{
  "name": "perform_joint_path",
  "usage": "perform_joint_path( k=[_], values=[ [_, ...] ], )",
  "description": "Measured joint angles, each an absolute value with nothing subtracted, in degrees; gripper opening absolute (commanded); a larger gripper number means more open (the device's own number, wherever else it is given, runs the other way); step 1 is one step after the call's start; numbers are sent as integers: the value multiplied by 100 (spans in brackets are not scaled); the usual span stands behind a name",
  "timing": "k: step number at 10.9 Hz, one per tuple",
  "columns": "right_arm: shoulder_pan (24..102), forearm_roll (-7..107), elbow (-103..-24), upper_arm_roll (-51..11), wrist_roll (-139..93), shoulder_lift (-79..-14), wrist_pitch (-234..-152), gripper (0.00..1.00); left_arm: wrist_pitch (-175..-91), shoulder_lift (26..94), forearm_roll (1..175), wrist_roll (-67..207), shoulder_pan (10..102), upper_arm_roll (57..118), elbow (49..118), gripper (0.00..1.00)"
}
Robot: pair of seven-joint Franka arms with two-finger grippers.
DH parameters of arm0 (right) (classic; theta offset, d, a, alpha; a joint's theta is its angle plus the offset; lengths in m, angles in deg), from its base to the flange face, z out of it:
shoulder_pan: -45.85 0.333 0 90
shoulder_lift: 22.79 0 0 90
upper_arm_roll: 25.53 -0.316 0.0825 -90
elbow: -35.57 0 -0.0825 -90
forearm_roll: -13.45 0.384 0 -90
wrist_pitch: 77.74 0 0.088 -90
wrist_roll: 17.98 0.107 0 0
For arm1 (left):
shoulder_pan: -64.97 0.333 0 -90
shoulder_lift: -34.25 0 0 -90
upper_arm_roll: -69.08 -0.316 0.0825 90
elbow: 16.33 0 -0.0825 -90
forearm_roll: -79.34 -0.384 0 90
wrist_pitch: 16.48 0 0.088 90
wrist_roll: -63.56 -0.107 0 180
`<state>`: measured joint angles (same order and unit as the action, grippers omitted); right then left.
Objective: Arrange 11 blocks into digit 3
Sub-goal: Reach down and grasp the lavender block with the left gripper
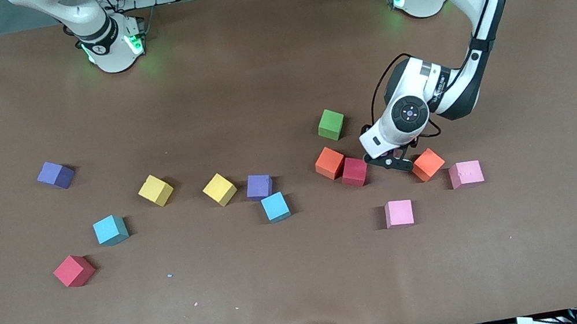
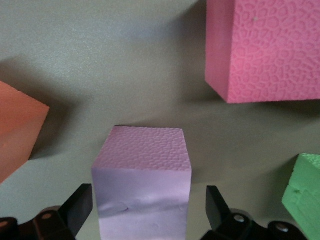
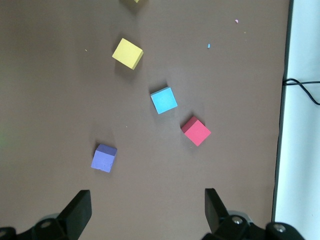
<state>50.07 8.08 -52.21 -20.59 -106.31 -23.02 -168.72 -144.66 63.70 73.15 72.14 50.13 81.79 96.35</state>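
The left gripper (image 2: 145, 207) is spread open astride a lilac block (image 2: 142, 175), fingers not touching it. Near that block lie an orange block (image 1: 428, 164), a red block (image 1: 354, 171) and a green block (image 1: 331, 124). The right gripper (image 3: 145, 210) moves, open, above the table's right-arm end.

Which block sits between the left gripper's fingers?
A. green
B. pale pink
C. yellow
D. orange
B: in the left wrist view a pale pink block sits between the open fingers of the left gripper, with a gap on each side.
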Motion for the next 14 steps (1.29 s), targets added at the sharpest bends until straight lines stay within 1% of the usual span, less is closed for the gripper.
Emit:
perform_joint_path(
  k=[2,3,4,7,9,10,13,14],
  values=[
    [5057,852,-5229,-2066,-10636,-2451,-16868,100,-14531,6387,7297,7214,5005,8179,9632,50],
    [5065,860,-5240,-2069,-10642,-2530,-16862,100,-14571,6396,7296,7214,5001,8179,9627,35],
    [5072,870,-5263,-2070,-10646,-2597,-16851,100,-14587,6402,7296,7214,5001,8178,9621,29],
    [5076,887,-5393,-2072,-10708,-2875,-16722,100,-14603,6371,7296,7340,5008,8172,9473,27],
    [5119,893,-5567,-2076,-10825,-3023,-16718,100,-14483,6155,7296,7735,5001,8196,9321,27],
    [5174,894,-5680,-2077,-10871,-3067,-16802,100,-14261,5989,7296,8117,4991,8297,9213,27],
    [5244,894,-6089,-2079,-11211,-3093,-17500,100,-13784,5709,7296,9564,4914,8903,8967,27],
    [5243,894,-6322,-2074,-11438,-3097,-17913,100,-13631,5682,7296,9981,4884,9107,8959,27]
  ],
)
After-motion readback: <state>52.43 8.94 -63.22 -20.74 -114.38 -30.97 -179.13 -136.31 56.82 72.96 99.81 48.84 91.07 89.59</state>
